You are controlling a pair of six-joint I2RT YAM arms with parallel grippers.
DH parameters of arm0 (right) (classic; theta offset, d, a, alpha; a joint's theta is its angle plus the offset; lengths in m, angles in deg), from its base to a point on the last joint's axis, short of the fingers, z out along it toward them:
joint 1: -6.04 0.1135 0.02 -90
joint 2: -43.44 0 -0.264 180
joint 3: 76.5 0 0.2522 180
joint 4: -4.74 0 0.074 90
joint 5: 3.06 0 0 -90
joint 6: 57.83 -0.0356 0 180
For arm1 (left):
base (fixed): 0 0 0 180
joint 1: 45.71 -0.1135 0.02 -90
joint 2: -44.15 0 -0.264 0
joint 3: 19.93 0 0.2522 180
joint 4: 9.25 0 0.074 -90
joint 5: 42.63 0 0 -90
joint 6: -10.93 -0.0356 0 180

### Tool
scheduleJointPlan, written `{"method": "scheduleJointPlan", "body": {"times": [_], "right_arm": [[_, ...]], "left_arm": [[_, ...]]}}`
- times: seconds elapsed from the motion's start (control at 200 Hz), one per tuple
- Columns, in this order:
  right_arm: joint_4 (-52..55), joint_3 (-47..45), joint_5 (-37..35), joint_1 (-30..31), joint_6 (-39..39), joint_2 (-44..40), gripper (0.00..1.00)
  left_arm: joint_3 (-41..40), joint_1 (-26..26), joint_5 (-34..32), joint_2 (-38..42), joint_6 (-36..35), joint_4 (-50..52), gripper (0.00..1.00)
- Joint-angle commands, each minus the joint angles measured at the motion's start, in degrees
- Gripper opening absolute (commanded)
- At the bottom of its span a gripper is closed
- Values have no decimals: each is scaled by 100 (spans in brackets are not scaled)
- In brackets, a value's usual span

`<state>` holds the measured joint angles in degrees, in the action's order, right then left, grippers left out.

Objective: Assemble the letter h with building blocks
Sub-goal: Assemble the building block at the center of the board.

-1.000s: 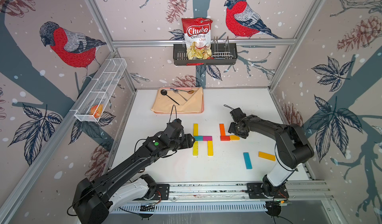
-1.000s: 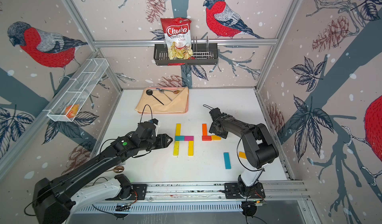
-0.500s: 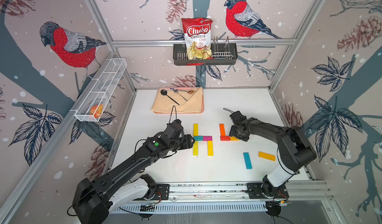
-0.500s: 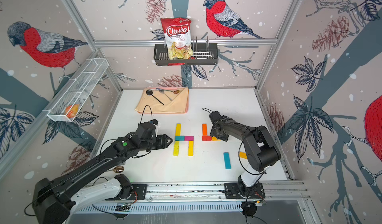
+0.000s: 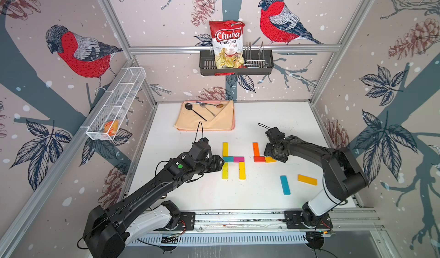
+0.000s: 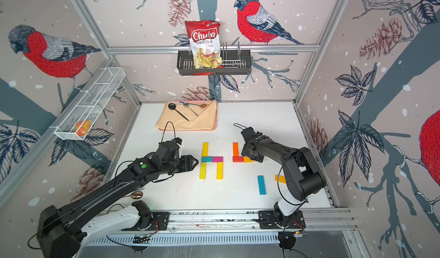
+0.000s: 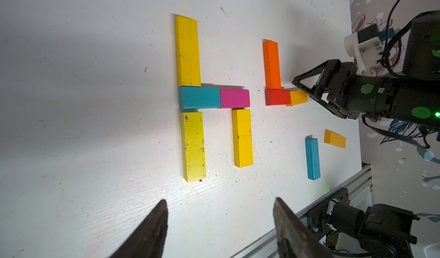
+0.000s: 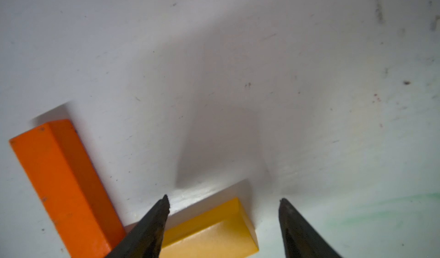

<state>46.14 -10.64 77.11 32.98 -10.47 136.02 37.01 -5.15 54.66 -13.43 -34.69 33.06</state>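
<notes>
Work surface: white table (image 5: 273, 116). Walls close off left, right and far edges; rail along near edge. Far right and near centre bare.
Centre-left: left gripper (image 7: 219, 201), jaws spread, empty, just left of building blocks (image 5: 228, 159) forming h.
Centre-right: right gripper (image 8: 225, 198), jaws spread astride short amber block (image 8: 214, 230), which touches red block (image 5: 259, 159) at near end of orange block (image 5: 256, 149).
Right wrist view shows gap beside one finger; top views hide it.
Near right: long amber block (image 5: 307, 179) whole in a top view. In a top view, long amber block (image 6: 279, 178) sits half behind right arm.
</notes>
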Motion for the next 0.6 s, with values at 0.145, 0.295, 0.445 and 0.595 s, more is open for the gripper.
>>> {"method": "scheduleJointPlan", "body": {"times": [0.145, 0.295, 0.445, 0.595], "right_arm": [[262, -270, -128, 266, -491, -706, 78], [789, -531, -477, 579, -712, -1064, 73], [904, -943, -444, 743, -805, -1461, 72], [595, -1149, -99, 738, -635, -1408, 71]], "left_arm": [[-18, -13, -35, 26, -78, -166, 69], [-31, -20, -52, 54, -91, -166, 69], [-36, -14, -43, 45, -77, -175, 69], [-21, -21, -46, 11, -67, -199, 69]]}}
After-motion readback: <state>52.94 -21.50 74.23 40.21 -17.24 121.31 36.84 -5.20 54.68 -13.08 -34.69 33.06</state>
